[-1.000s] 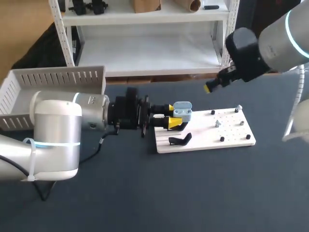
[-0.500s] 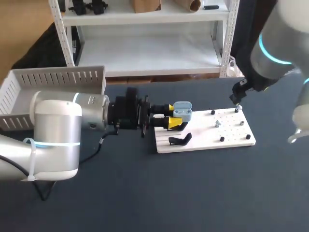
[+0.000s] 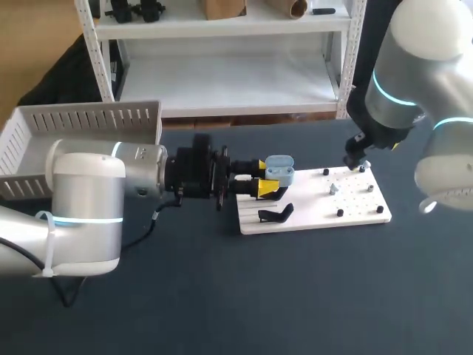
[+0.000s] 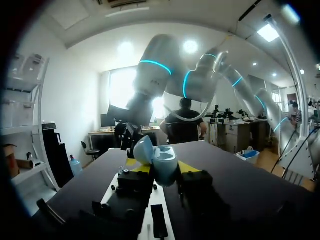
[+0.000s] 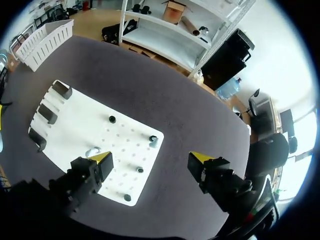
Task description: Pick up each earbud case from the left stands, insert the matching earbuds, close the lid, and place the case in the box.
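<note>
While the left gripper point(image 3: 267, 180) clamps the light-blue earbud case point(image 3: 279, 169) (lid open) at the white board's point(image 3: 307, 208) left edge, the right gripper point(image 5: 151, 162) hangs wide open above its far right corner.

The left arm point(image 3: 89, 196) and the right arm point(image 3: 414, 81) were built of smooth silver-grey cylindrical segments, each ringed by a thin glowing cyan band point(image 3: 87, 220). The left hand point(image 3: 263, 177) and the right hand point(image 5: 151, 162) had blocky black fingers ending in bright yellow tips. A black cable point(image 3: 151, 220) looped below the left wrist.
</note>
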Controlling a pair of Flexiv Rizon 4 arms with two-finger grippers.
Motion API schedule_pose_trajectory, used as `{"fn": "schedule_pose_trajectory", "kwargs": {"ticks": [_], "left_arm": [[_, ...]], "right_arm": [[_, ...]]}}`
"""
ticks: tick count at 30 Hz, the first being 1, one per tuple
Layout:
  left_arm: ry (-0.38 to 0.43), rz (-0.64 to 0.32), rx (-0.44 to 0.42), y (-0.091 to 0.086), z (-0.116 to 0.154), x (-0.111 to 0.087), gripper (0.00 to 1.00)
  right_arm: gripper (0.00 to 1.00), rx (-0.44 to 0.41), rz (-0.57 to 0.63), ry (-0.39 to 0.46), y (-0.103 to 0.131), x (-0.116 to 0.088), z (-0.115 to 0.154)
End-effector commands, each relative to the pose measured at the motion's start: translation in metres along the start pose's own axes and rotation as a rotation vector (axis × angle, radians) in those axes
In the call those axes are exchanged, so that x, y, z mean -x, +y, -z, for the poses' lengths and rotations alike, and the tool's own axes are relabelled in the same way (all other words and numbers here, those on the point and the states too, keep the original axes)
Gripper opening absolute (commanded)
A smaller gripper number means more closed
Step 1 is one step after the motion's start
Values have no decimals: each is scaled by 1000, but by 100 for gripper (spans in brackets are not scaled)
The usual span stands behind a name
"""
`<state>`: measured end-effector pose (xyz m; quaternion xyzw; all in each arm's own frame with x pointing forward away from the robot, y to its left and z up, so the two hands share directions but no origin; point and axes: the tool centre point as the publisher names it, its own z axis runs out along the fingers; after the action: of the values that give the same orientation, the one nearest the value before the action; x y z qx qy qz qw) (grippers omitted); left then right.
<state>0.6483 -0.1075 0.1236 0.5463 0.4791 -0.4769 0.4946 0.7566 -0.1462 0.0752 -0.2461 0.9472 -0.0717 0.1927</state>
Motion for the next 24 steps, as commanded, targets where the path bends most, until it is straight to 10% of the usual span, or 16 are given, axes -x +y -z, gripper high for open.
{"fn": "schedule_pose_trajectory", "kwargs": {"ticks": [1,24], "left_arm": [[-3,-2,0,1,0,-1,0],[-3,-2,0,1,0,-1,0]], "right_arm": [[78,21,4,-4,-4,0,-13],[49,56,-11,20,3,5,-45]]}}
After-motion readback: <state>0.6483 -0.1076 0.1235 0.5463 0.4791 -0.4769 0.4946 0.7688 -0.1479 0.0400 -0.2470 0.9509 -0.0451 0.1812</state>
